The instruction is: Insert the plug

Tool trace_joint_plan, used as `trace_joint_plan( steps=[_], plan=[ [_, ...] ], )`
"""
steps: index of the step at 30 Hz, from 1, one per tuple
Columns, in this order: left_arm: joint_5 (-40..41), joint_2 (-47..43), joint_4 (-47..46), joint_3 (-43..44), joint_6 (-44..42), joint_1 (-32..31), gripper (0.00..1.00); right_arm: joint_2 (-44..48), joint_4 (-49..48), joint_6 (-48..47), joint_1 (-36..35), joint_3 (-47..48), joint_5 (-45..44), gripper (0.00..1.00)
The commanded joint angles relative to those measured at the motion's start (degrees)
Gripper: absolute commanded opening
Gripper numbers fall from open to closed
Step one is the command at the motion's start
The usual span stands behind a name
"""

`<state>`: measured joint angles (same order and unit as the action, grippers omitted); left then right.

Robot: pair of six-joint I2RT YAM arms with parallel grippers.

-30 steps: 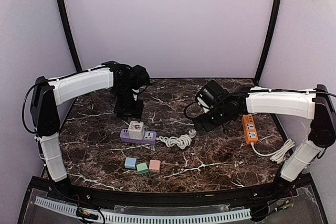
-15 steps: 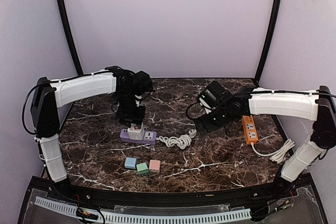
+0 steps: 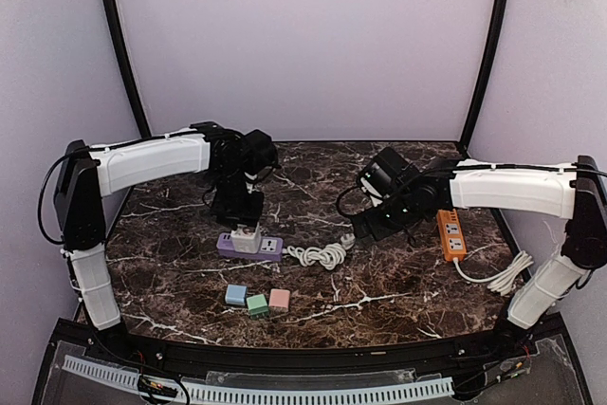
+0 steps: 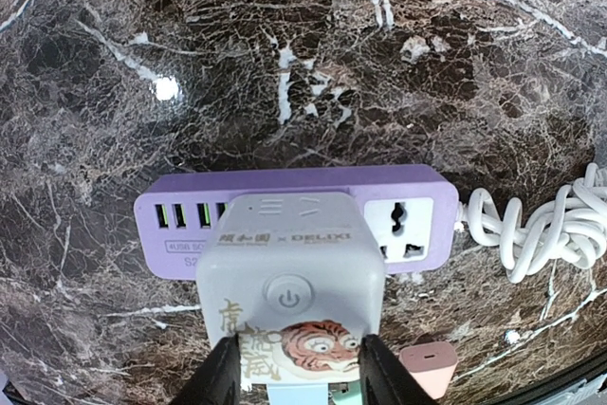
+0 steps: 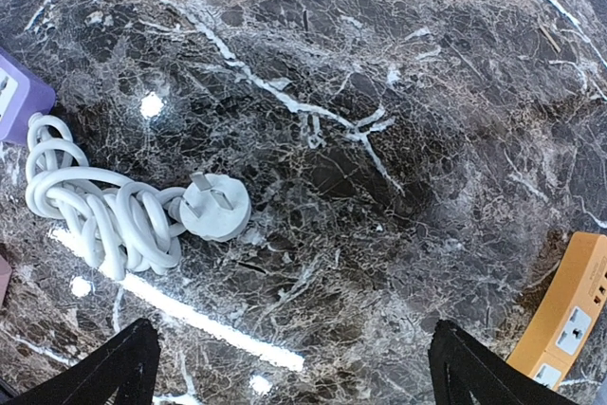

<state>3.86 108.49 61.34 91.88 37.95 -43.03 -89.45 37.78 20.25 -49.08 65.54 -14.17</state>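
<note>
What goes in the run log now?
left end effector: pressing down on white adapter on purple strip | right end effector: open, near white plug

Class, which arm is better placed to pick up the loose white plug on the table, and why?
Right. Its open right gripper hovers close above the white plug, while the left gripper is occupied, pressing down on the white adapter on the purple power strip.

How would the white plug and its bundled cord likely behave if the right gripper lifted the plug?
The white plug looks small and rigid, probably light. Its cord lies in loose loops, so it would likely flop and uncoil behind. It joins the purple power strip, so a long pull may tug that.
</note>
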Motion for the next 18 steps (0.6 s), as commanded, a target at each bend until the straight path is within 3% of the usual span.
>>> trace_joint_plan(
  steps=[1, 10, 18],
  plan=[
    [-0.66, 6.79, 3.58, -1.73, -0.37, 0.13, 0.43, 1.62, -0.22, 0.9, 0.26, -0.4, 0.47, 0.99],
    [-0.25, 5.05, 4.49, -0.27, -1.23, 0.15, 0.47, 2.95, -0.24, 1.37, 0.26, -1.48, 0.54, 0.99],
    [2.39, 3.06, 10.52, 10.37, -2.17, 0.15, 0.55, 3.61, -0.76, 1.8, 0.21, -1.43, 1.28, 0.99]
  ],
)
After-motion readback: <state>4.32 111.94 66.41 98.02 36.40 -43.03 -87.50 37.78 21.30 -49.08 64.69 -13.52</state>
